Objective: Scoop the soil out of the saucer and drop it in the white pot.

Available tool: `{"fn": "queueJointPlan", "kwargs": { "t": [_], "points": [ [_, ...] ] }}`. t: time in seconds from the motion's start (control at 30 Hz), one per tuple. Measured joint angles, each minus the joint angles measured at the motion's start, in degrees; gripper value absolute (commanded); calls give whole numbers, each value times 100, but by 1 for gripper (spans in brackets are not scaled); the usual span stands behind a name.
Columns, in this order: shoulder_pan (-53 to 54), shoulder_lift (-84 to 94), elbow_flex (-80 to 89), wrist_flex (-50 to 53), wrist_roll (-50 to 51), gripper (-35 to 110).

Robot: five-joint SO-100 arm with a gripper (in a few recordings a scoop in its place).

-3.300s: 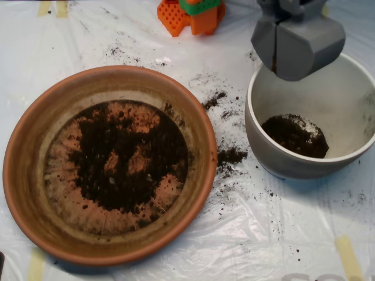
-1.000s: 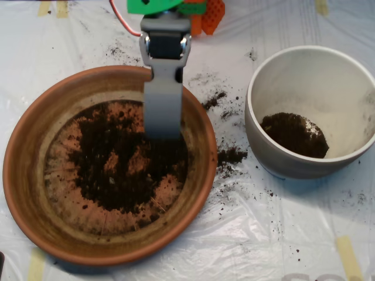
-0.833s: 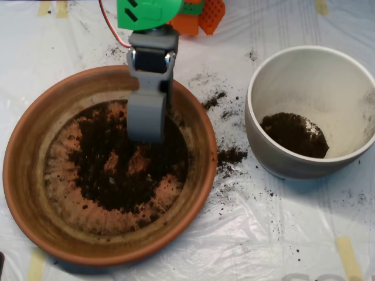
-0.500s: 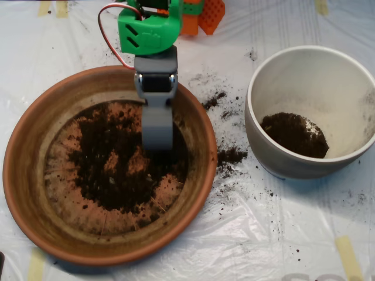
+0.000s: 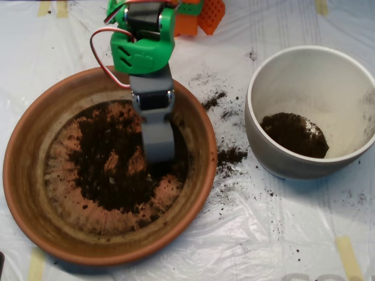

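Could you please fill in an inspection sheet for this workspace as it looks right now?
Surface: table under clear plastic sheet, yellowish tape strips, crumbs scattered.
Job's things: saucer holds a patchy layer of soil; white pot holds a small heap of soil.
Clutter: spilled soil clump between saucer and pot.
Grippers: scoop tip down in the saucer's soil.
Cables: red wire looping beside the green arm housing.
Surroundings: orange lattice part at the top edge.

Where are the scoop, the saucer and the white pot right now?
scoop (image 5: 159,153): overhead view, grey tip over the soil.
saucer (image 5: 26,175): overhead view, left sloping rim.
white pot (image 5: 328,88): overhead view, bare inner wall.
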Motion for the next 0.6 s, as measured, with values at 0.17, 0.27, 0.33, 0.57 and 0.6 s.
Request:
{"fn": "queueJointPlan", "kwargs": {
  "t": [0.17,0.27,0.33,0.57,0.6],
  "points": [
    [-193,-360,-325,0,-97,28],
    [-404,-378,-334,-9,-88,28],
    [-545,-378,-281,-79,-62,28],
    [-606,-202,255,-457,-88,28],
    [-580,-158,308,-475,-141,29]
  ]
}}
